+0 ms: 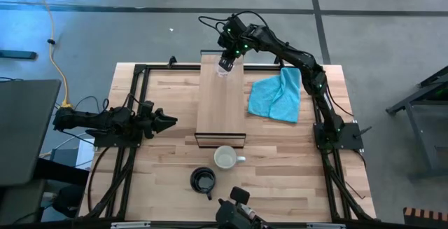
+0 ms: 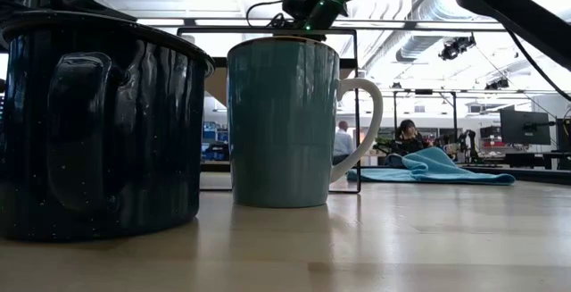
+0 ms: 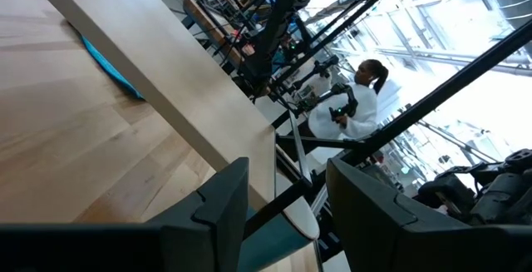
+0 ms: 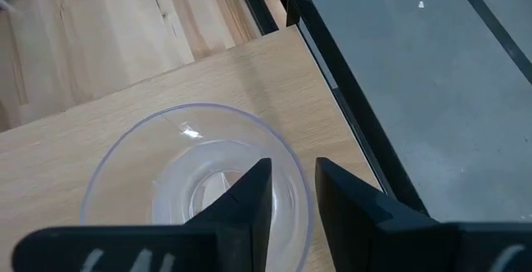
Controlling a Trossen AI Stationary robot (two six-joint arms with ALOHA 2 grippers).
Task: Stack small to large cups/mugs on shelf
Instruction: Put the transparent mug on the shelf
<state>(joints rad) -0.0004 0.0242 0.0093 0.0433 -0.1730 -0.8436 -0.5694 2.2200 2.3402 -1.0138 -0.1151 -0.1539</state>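
The wooden bench [image 1: 280,166] stands on a grey concrete floor, with the shelf [image 1: 220,103] laid lengthwise down its middle, long axis running from the far edge toward the near edge. The right end effector [image 1: 225,66] is at the far end of the shelf, astride the rim of the clear glass cup [image 4: 195,180]: one finger inside the wall and one outside, partly open, with the cup base apparently on the board. The white mug [image 1: 225,159] and black mug [image 1: 203,180] stand on the bench just beyond the shelf's near end, well apart from this arm. The left end effector [image 1: 162,122] waits released beside the shelf's left edge, nearer both mugs. The turquoise cloth [image 1: 276,96] lies right of the shelf.
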